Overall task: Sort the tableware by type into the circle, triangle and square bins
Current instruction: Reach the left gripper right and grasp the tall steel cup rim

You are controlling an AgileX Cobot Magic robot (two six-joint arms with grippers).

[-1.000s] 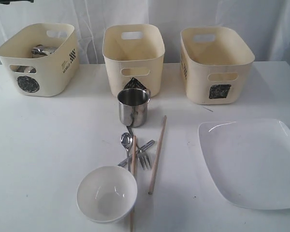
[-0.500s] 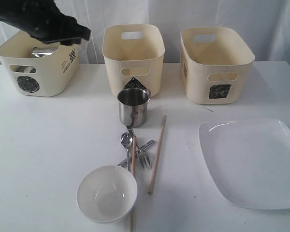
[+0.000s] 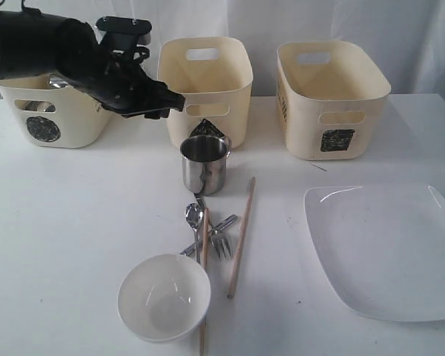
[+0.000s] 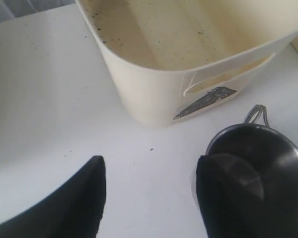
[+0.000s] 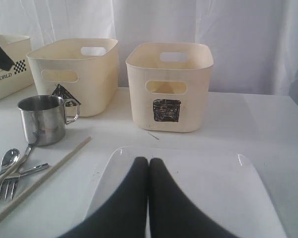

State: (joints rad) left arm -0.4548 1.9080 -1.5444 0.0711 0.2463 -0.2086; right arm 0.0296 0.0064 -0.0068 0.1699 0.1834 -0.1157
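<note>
While left jaws gape nearby, steel mug [image 3: 205, 165] half-hides mark [image 3: 206, 126] on triangle bin [image 3: 205, 78].

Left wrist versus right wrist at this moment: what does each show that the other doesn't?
Only the left wrist: a look down into the triangle tub. Only the right wrist: the shut right gripper, the plate, square bin, spoon, fork, a chopstick and a corner of the circle tub. Both: some of the open left gripper, the mug, the triangle tub's marked face and the table.
</note>
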